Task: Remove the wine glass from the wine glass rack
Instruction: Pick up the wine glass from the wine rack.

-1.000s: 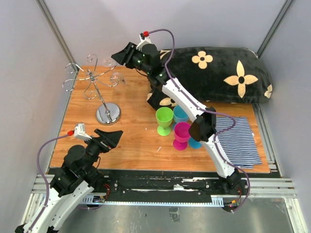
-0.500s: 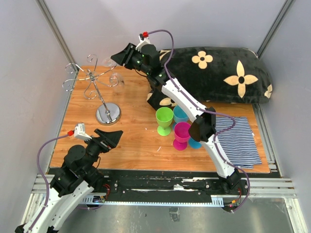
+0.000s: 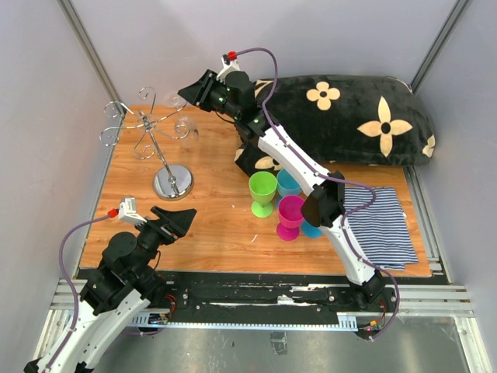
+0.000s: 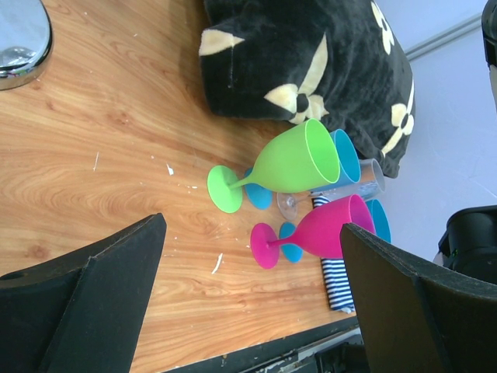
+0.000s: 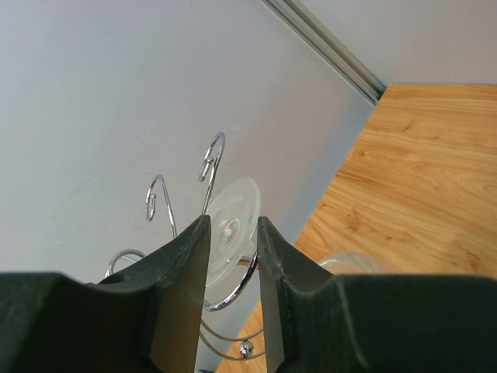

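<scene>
1. The wooden table (image 3: 217,225) carries everything, and nothing on its right half is shifted from a second ago.
2. The black flowered pillow (image 3: 349,116) is laid along the far edge, and the striped cloth (image 3: 384,225) is spread at the right.
3. The right arm is stretched to the far left corner. The right gripper (image 5: 234,233) is set a shade lower than a second ago. Its fingers are drawn to a narrow slot, with the clear foot of the wine glass (image 5: 229,225) seen through it. Whether the stem is pinched cannot be told.
4. The left gripper (image 3: 175,220) is held wide apart and empty above the near left of the table, unmoved.
5. The wine glass rack (image 3: 172,181) is stood on its chrome base at the left, in the same place.
6. The green goblet (image 3: 262,189), pink goblet (image 3: 291,211) and blue goblets (image 3: 289,180) are clustered mid-table.
7. The wine glass is hung upside down on the rack's far hooks. Its bowl is swung slightly nearer the right arm than before.
</scene>
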`<state>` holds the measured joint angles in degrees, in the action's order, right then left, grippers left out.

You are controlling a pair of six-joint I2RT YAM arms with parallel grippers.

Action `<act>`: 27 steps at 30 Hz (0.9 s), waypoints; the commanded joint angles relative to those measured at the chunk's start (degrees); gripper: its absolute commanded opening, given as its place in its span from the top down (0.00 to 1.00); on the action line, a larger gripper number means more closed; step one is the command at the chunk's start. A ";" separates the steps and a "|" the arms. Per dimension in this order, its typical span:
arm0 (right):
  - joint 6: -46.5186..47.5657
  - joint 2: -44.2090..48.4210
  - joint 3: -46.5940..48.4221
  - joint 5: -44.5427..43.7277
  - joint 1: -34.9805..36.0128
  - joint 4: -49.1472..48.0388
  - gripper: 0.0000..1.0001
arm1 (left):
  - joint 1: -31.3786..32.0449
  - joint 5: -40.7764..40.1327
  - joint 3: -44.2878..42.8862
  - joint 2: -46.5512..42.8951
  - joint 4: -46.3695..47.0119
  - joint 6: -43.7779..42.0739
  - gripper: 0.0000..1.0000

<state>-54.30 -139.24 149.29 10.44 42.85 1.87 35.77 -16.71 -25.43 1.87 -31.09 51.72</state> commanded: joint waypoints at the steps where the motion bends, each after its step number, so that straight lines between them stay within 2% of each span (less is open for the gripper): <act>1: -0.56 -0.79 0.53 -0.39 1.30 -0.08 0.69 | 0.09 -0.87 -0.41 0.09 0.07 0.29 0.00; 10: -0.56 -1.23 0.40 -0.37 1.90 0.02 0.69 | 0.11 -1.18 -0.51 -0.20 -0.03 0.26 0.00; 13: 0.07 -0.72 0.45 -0.99 1.90 0.16 0.76 | 0.10 -1.04 -0.50 -0.23 -0.11 0.35 0.00; 16: 0.90 -0.04 -0.35 -1.78 1.97 0.55 0.72 | 0.09 -1.04 -0.54 -0.28 -0.11 0.46 0.00; 22: 1.18 -0.23 -0.79 -1.43 2.05 1.19 0.88 | 0.09 -0.89 -0.43 -0.33 -0.21 0.59 0.00; 27: 3.25 1.01 -1.55 -1.69 2.29 1.45 0.89 | 0.10 -1.00 -0.34 -0.41 -0.20 0.58 0.00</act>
<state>-53.58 -139.26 148.86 8.62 43.59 1.98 35.77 -16.84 -25.43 1.87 -31.62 51.77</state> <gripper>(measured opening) 0.111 0.994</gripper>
